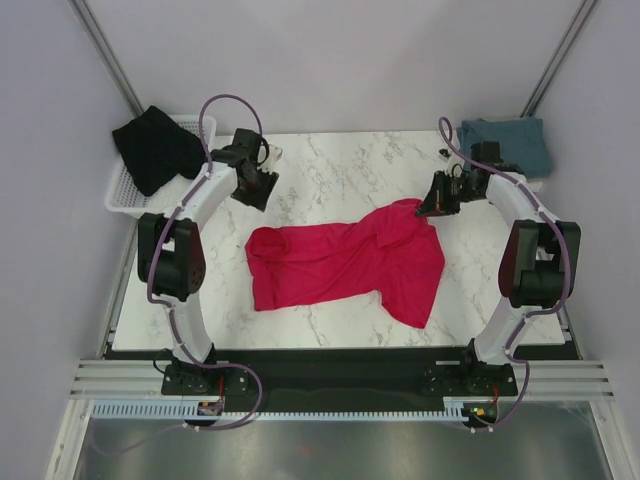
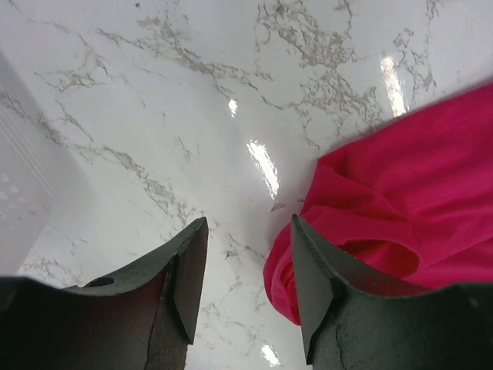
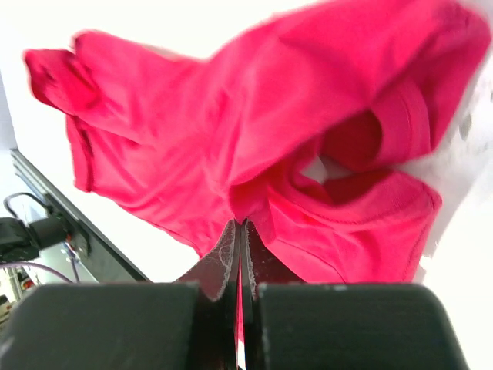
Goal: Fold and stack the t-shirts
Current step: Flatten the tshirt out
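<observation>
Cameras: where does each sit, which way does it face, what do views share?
Top external: above and behind the arms, looking down at the marble table; both arms and bases show.
Left wrist: on the left arm, facing down at the table past its open left gripper.
Right wrist: looks along the right gripper, shut on the red t-shirt.
Shared: all three show the red t-shirt.

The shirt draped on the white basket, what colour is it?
Black. The shirt on the basket shows best in the top view.
</observation>
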### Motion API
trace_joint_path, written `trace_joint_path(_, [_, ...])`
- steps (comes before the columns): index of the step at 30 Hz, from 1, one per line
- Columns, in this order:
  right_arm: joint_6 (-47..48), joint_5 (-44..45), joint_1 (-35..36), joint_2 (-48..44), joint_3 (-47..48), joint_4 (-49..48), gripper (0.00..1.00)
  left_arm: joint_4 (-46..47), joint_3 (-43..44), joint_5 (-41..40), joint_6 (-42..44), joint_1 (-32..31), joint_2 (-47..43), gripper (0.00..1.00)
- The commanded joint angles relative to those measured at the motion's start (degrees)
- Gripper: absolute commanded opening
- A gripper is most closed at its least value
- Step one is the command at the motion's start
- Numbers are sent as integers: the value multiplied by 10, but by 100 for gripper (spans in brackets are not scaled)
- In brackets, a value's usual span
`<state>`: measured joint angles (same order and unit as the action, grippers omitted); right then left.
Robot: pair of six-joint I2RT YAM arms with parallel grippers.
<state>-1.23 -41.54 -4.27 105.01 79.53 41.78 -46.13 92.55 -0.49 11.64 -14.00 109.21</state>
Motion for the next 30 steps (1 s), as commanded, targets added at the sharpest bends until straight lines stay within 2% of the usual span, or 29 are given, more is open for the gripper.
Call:
trace_joint_path(1, [-25, -42, 1, -21, 40, -20, 0, 4, 40, -6, 8, -13, 32, 55])
trace_joint_path(6, [-52, -47, 2, -10, 56, -50, 0, -6, 16, -27, 43, -56, 1, 54])
trace_joint_path(10, [-67, -47, 2, 2, 65, -62, 0, -13, -12, -35, 93, -120, -29, 55])
trace_joint_path(15, [-74, -54, 4, 15, 76, -68, 0, -26, -39, -64, 121, -176, -29, 55])
trace_joint_path(20, [-71, -58, 3, 16, 79, -69, 0, -61, -39, -64, 98, -177, -20, 55])
trace_joint_path(30, [-74, -63, 3, 18, 77, -79, 0, -62, -91, -65, 94, -178, -35, 54])
